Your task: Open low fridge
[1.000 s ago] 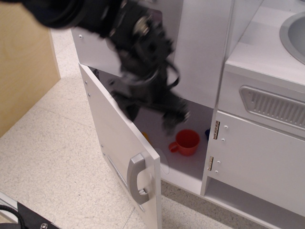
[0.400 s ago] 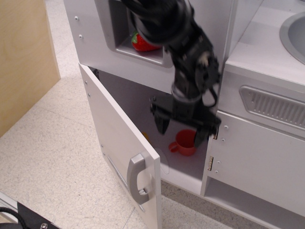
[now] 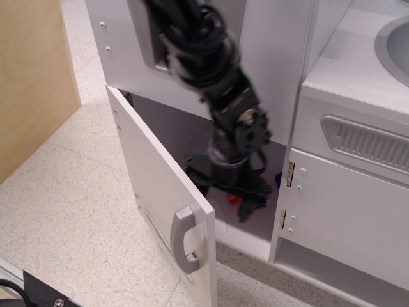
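A speckled off-white tiled floor [image 3: 70, 211] with thin grout lines fills the lower left. A pale wooden panel [image 3: 32, 83] stands at the left edge. At the right, a white toy-kitchen counter [image 3: 358, 57] carries a grey sink basin [image 3: 395, 45]. Lighting is even and soft.

Speckled beige floor [image 3: 70, 211] under white toy kitchen [image 3: 345, 211]

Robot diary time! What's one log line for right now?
fridge door: open | gripper: inside fridge, open | handle: untouched
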